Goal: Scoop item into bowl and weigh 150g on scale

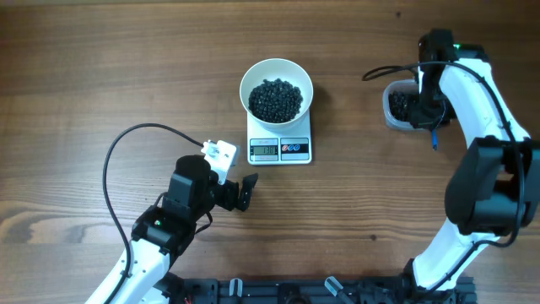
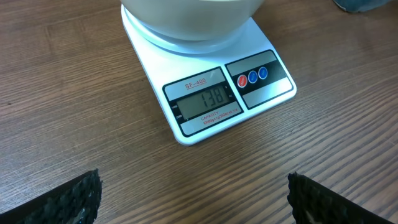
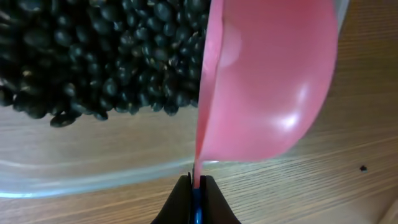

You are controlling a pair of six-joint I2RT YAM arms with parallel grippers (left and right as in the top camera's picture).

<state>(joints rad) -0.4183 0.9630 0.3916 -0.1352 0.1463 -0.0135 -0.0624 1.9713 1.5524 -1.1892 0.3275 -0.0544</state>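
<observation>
Wood-grain brown and matte, the worktop [image 1: 101, 67] carries everything. Near its middle sits the scale [image 1: 280, 150], a flat white square of smooth plastic with a grey display [image 2: 205, 102] along its front edge. The bowl [image 1: 245, 84], round, white and glossy, stands on the scale and holds a dark mound of beans [image 1: 276, 100], tiny, round and dull black. Well to the right is a clear tub [image 1: 388, 110] with rounded walls, and more of the same beans lie in it. The right pincer [image 3: 196, 186] is pressed together on the thin stem of a pink scoop [image 3: 273, 81], a smooth, shiny half-dome of plastic held above the tub's beans. Only its outer back shows, so its load cannot be told. The left pincer [image 2: 194, 196] hangs low in front of the scale with its ribbed black pads wide apart, holding nothing. The display appears to read 138, so most of the weighing looks done. By my judgement a small top-up of beans is left to reach the target.
</observation>
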